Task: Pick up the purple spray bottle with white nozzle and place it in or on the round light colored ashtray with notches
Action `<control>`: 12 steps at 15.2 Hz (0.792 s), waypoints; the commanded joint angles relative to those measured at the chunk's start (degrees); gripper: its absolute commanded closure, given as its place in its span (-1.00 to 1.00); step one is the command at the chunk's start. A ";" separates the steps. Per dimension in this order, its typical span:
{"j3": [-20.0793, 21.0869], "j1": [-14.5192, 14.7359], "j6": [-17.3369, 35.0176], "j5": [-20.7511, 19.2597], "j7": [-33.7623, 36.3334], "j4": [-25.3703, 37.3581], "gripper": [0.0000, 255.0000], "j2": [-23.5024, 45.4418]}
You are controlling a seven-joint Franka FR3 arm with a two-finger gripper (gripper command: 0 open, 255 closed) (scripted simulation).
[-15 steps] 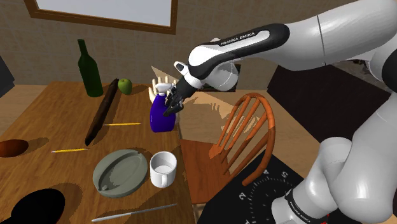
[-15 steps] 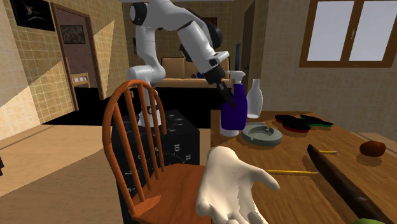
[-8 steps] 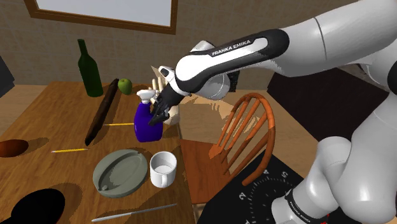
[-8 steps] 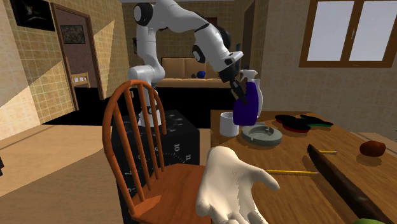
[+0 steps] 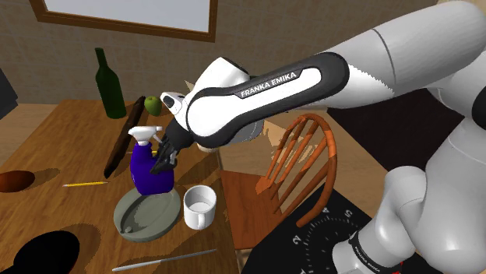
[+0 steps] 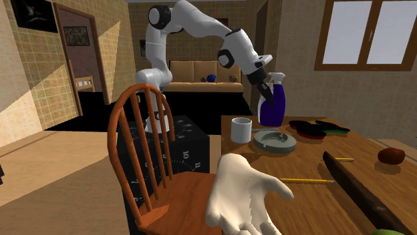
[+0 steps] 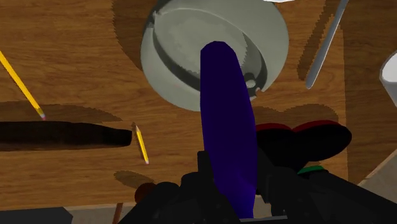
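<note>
The purple spray bottle [image 5: 148, 170] with its white nozzle [image 5: 143, 135] hangs in the air, my gripper [image 5: 164, 162] shut on its side. It is off the table and just above the far edge of the round grey ashtray [image 5: 146, 214]. In the second exterior view the bottle [image 6: 274, 108] is held by the gripper [image 6: 268, 102] above the ashtray [image 6: 274, 142]. In the wrist view the bottle [image 7: 228, 121] runs out from between my fingers [image 7: 207, 168], its base over the ashtray [image 7: 184, 57].
A white mug [image 5: 200, 207] stands right beside the ashtray. On the wooden table [image 5: 70, 132] lie a dark long stick [image 5: 125, 138], a pencil [image 5: 86, 184] and a knife [image 5: 165, 260]; a green bottle [image 5: 109, 82] and an apple [image 5: 153, 104] stand behind. A wooden chair [image 5: 300, 159] is at the table's edge.
The arm has carried the bottle up and toward the shoulder view's left and front, from beside the white hand to over the ashtray. The grip has stayed shut on it.
</note>
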 commanded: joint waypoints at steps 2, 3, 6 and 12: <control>0.71 1.11 1.78 -0.09 1.45 1.29 1.00 2.39; 0.93 1.00 2.34 0.57 0.78 1.15 1.00 2.85; 1.67 0.61 3.99 2.60 -1.29 0.80 1.00 4.29; 3.66 -0.60 7.28 7.04 -5.91 0.52 1.00 7.53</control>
